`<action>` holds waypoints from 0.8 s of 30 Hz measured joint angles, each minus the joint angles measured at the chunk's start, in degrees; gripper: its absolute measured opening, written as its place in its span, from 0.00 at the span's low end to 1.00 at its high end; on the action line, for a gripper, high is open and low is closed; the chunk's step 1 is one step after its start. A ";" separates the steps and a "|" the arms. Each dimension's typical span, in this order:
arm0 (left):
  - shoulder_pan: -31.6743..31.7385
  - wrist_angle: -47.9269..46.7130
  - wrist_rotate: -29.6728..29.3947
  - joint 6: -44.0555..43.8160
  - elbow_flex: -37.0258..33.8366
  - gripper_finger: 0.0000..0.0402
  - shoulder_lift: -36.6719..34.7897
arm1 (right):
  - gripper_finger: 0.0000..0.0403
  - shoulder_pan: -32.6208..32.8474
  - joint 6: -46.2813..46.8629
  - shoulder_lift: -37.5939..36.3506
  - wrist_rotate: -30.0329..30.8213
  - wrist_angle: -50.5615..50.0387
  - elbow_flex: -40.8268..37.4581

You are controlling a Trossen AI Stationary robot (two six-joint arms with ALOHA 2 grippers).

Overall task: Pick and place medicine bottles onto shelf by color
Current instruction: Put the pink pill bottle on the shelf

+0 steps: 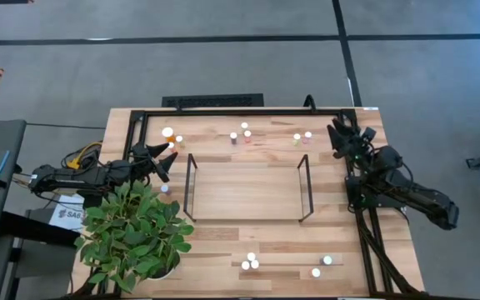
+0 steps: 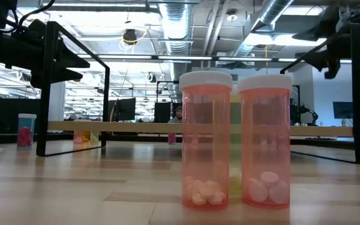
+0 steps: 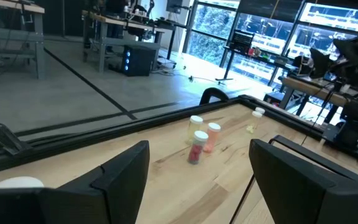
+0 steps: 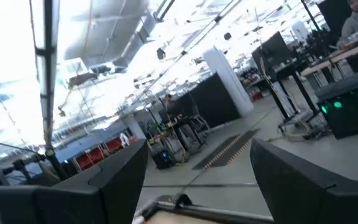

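The medicine bottles, small with white caps, stand upright in groups on the table. A far row holds a larger one, a group and a pair. Near groups stand at the front and front right. The low view shows two orange bottles close up. The shelf stands mid-table on its black wire ends. My left gripper is open at the shelf's left, pointing level toward the far bottles. My right gripper is open at the far right, tipped upward.
A leafy potted plant fills the near left corner beside my left arm. A black frame runs around the table's far and right sides. One bottle stands between the plant and the shelf's left end. Bare wood lies before the shelf.
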 joint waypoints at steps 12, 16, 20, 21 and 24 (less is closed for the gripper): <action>-0.01 0.01 0.00 0.00 0.01 0.66 0.02 | 0.76 0.85 -0.42 12.66 -0.06 -0.58 14.84; 0.00 0.00 0.02 0.00 0.02 0.66 0.01 | 0.76 0.85 -0.46 21.86 -0.17 -5.07 22.62; -0.01 0.00 0.01 0.00 0.00 0.66 0.01 | 0.76 0.83 3.00 30.83 -0.05 -14.88 30.85; -0.02 0.01 0.00 0.00 0.00 0.66 0.00 | 0.76 0.78 5.19 32.76 -0.02 -17.97 32.68; -0.01 0.01 0.00 0.00 0.02 0.66 0.00 | 0.76 0.01 13.72 38.25 0.36 -29.00 37.36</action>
